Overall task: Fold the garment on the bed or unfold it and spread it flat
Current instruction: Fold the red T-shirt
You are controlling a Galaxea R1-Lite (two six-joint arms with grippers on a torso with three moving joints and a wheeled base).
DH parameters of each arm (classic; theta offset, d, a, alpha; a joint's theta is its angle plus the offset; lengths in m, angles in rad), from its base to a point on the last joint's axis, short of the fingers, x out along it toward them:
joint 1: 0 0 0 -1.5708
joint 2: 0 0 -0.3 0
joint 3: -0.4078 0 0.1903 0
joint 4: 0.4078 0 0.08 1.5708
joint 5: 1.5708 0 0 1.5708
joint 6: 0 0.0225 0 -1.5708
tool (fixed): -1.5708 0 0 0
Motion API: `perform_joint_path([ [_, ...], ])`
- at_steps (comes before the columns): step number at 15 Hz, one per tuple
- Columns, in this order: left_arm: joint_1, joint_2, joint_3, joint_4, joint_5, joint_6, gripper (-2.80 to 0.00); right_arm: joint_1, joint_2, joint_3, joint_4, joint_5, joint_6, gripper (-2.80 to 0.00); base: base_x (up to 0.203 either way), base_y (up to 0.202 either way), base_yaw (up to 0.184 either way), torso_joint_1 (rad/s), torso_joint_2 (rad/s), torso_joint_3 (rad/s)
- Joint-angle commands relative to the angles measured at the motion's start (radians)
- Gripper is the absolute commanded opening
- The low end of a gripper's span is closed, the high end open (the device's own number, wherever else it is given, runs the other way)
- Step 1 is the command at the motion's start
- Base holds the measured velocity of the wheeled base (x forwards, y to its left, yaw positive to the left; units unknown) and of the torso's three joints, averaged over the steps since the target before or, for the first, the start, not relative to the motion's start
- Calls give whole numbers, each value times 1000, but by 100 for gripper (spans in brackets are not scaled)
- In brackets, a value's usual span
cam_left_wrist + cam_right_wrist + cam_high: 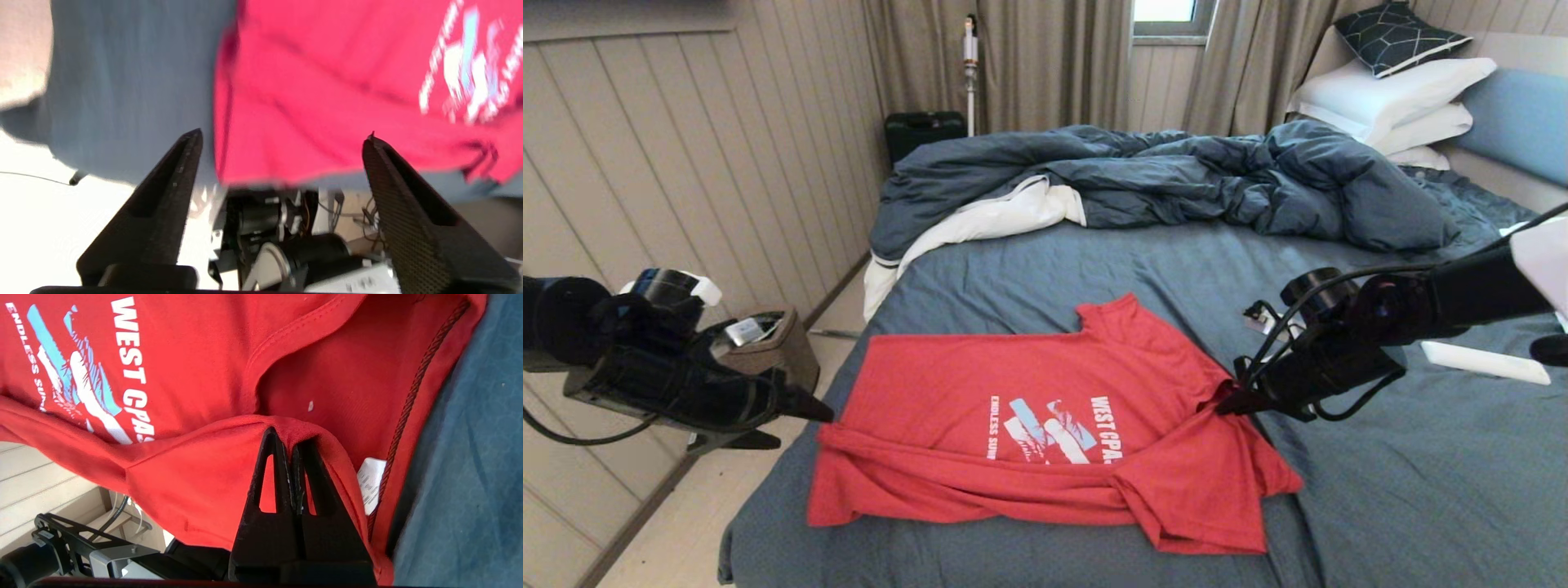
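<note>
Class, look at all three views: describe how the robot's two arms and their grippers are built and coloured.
Both arms are black. The left gripper has two long tapered fingers with a fine dotted texture. The right gripper has slim wedge fingers with triangular cut-outs, and black cables loop around its wrist.

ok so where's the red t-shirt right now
In the head view the red T-shirt lies on the near part of the bed, in front of the rumpled duvet, with the right gripper pinching its collar.
</note>
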Motion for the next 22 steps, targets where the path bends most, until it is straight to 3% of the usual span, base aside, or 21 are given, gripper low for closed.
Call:
perform_joint_path([
  [1, 5, -129, 90, -2, -5, 0, 0, 2, -16, 0, 5, 2, 1, -280, 0, 0, 0, 0, 0, 0],
  [3, 28, -216, 198, -16, -11, 3, 0, 3, -22, 4, 5, -3, 1, -280, 0, 0, 0, 0, 0, 0],
  [4, 40, -256, 247, -29, -21, 5, 0, 4, -28, 15, 2, -24, 0, 0, 0, 0, 0, 0, 0, 0],
  [6, 62, -312, 316, -57, -41, 7, 0, 3, -34, 31, 3, -39, -5, 0, 0, 0, 0, 0, 0, 0],
  [12, 88, -344, 326, -59, -45, 7, 0, -5, -112, 63, 2, -39, -8, 0, 0, 0, 0, 0, 0, 0],
  [13, 89, -353, 328, -57, -44, 7, -280, -6, -116, 68, 3, -39, -8, 0, 0, 0, 0, 0, 0, 0],
  [17, 105, -399, 340, -52, -42, 7, -280, -5, -186, 147, -5, -38, -11, 0, 0, 0, 0, 0, 0, 0],
  [22, 105, -476, 511, -104, -35, 5, -280, 18, -348, 403, -7, -37, -45, 0, 0, 0, 0, 0, 0, 0],
])
